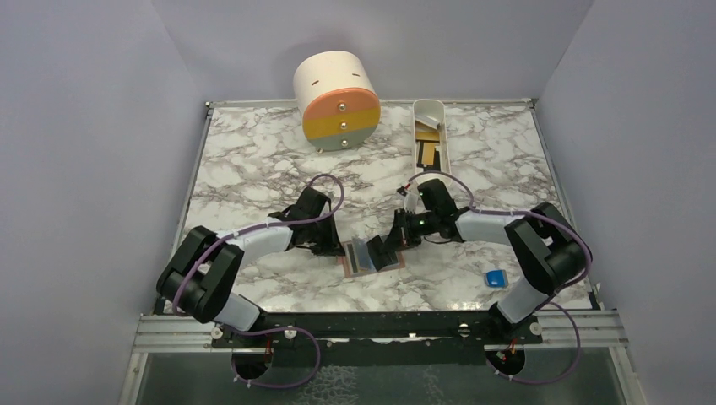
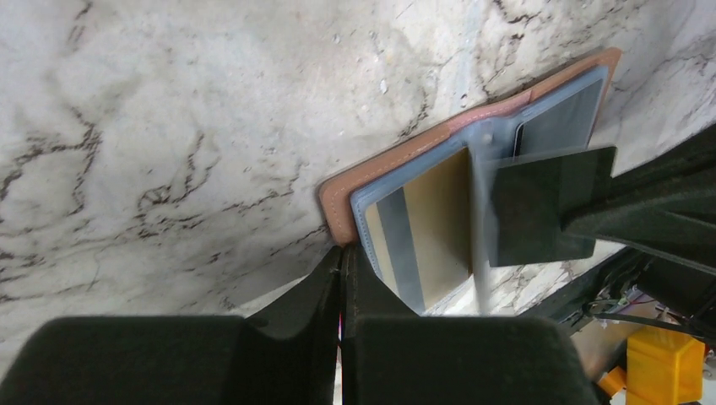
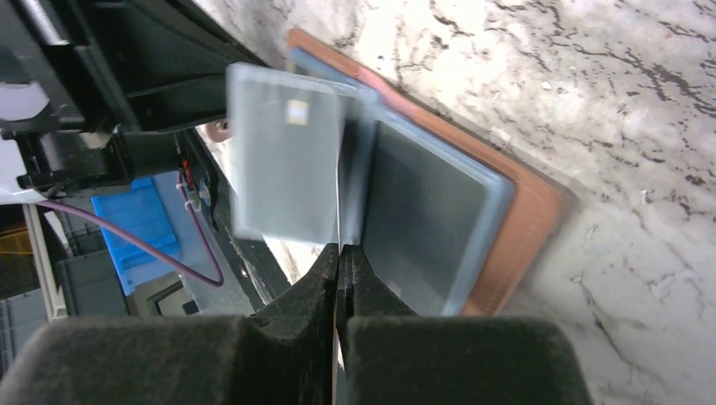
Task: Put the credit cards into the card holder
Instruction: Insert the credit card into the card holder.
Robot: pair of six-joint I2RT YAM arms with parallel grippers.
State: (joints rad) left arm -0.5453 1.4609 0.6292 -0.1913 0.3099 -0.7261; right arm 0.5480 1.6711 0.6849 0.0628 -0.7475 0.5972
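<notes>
Pale lilac walls box in a marble-patterned table (image 1: 253, 160). Low in the middle of the overhead view the card holder (image 1: 369, 256) lies spread open between the two arms. The left gripper (image 2: 342, 257) has its fingers pressed together at the holder's near corner; whether they nip the leather or only pin it, I can't tell. The right gripper (image 3: 340, 253) is clamped on a dark card (image 2: 540, 207), which in the left wrist view hangs over the holder's right half, free edge pointing left toward the fold. A tan card (image 2: 426, 224) sits in the left pocket. I'd say the held card must go edge-first into the grey pocket beneath it.
</notes>
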